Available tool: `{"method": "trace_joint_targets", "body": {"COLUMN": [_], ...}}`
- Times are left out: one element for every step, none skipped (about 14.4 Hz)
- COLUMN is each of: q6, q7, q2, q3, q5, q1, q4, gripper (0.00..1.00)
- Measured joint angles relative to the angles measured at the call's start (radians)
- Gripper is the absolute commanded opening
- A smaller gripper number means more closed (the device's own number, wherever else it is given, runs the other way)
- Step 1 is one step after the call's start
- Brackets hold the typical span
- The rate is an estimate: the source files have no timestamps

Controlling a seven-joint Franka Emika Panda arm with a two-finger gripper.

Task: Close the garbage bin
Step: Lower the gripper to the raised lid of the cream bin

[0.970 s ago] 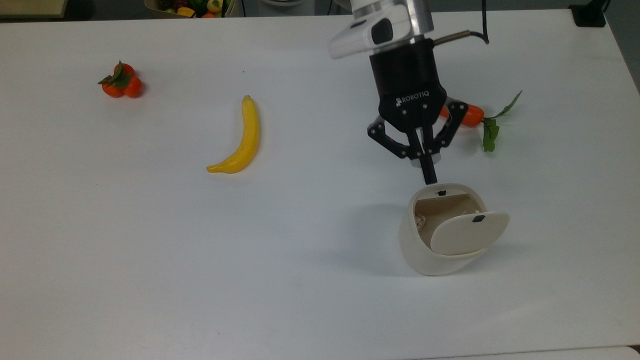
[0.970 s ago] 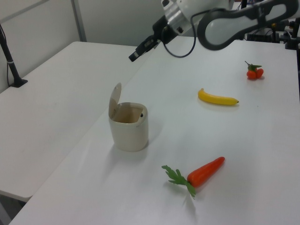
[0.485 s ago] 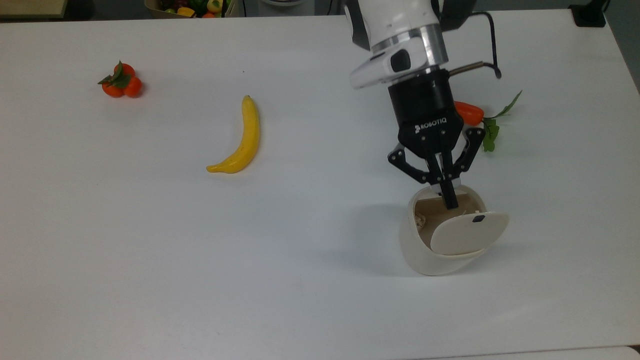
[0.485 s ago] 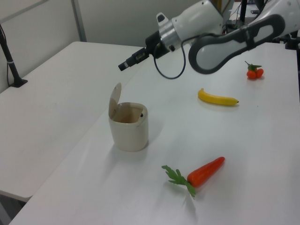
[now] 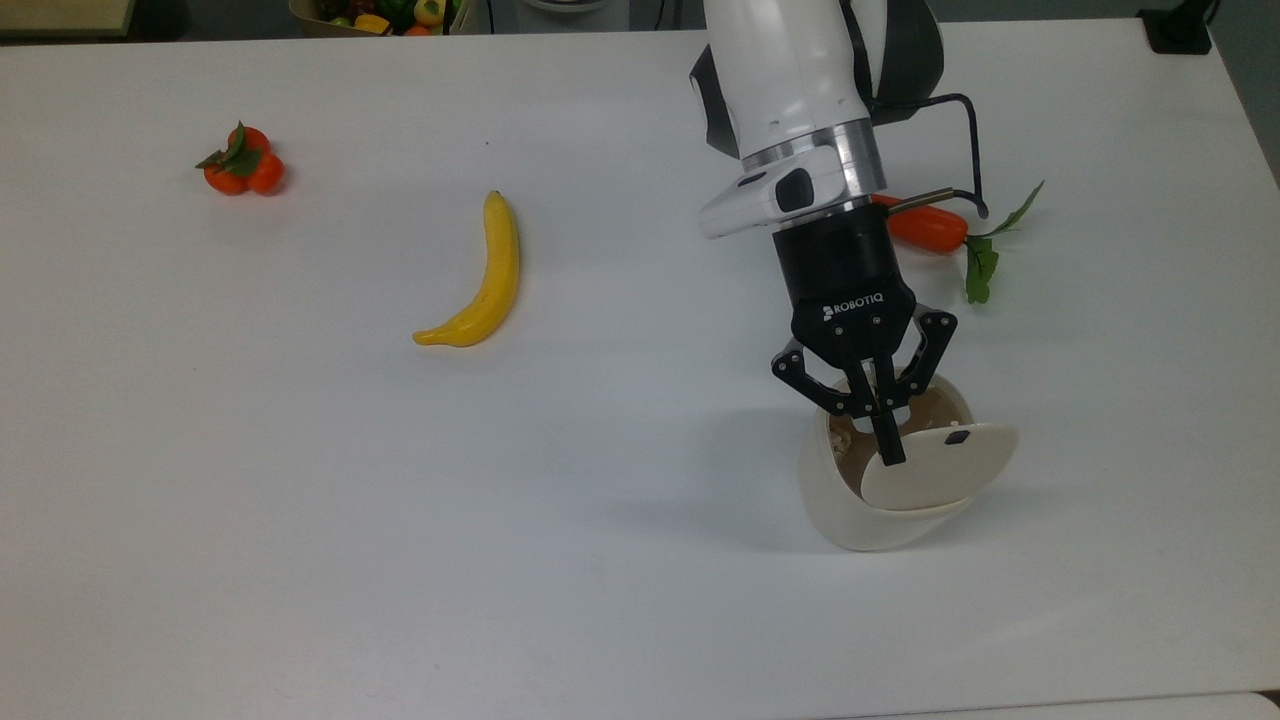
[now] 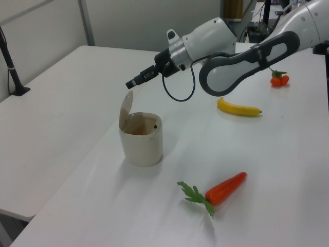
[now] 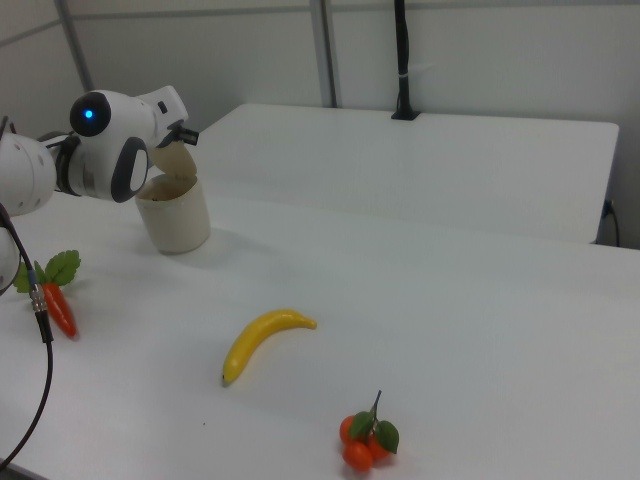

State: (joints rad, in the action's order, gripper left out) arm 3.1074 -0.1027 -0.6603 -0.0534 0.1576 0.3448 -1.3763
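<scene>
Overall, the white table (image 5: pixel 300 560) carried several items besides the garbage bin (image 5: pixel 850 505): a banana (image 5: pixel 483 278) lay near the middle of the top view, a cluster of small orange fruits with leaves (image 5: pixel 241 163) sat well apart toward the top view's left, and a carrot with green leaves (image 5: pixel 945 232) lay beyond the arm, toward the top view's right. A container of mixed produce (image 5: pixel 385 14) was cut off at the upper edge of the top view. The garbage bin stood on the table toward the top view's lower right, upright, with its lid (image 5: pixel 935 465) raised on its hinge and the mouth open. In the left view the lid (image 6: pixel 125 108) stood nearly vertical at the far side of the bin (image 6: pixel 142 139). The gripper (image 5: pixel 888 452) was positioned over the bin mouth with its fingers drawn together, their tips at the lid's edge in the top view; actual contact could not be confirmed. In the left view the gripper (image 6: pixel 129 85) tip hung just above the lid's top edge. The arm's body covered part of the carrot in the top view and screened a little of the bin (image 7: pixel 174 215) rim in the right view. The bin's contents were too indistinct to identify.
</scene>
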Motion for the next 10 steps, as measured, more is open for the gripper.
{"method": "trace_joint_targets", "body": {"q6": [0.000, 0.000, 0.000, 0.000, 0.000, 0.000, 0.000, 0.000, 0.000, 0.000], "q7": [0.000, 0.000, 0.000, 0.000, 0.000, 0.000, 0.000, 0.000, -0.001, -0.001], "q2": [-0.004, -0.007, -0.010, -0.011, -0.012, -0.012, -0.012, -0.012, -0.012, -0.012], "q3": [0.000, 0.000, 0.000, 0.000, 0.000, 0.000, 0.000, 0.000, 0.000, 0.000], "q5": [0.000, 0.000, 0.000, 0.000, 0.000, 0.000, 0.000, 0.000, 0.000, 0.000], "q1": [0.000, 0.001, 0.005, 0.008, 0.011, 0.011, 0.011, 0.011, 0.011, 0.011], "q4": [0.002, 0.003, 0.003, 0.003, 0.003, 0.003, 0.003, 0.003, 0.003, 0.002], "gripper": [0.00, 0.00, 0.00, 0.00, 0.00, 0.00, 0.00, 0.00, 0.00, 0.00]}}
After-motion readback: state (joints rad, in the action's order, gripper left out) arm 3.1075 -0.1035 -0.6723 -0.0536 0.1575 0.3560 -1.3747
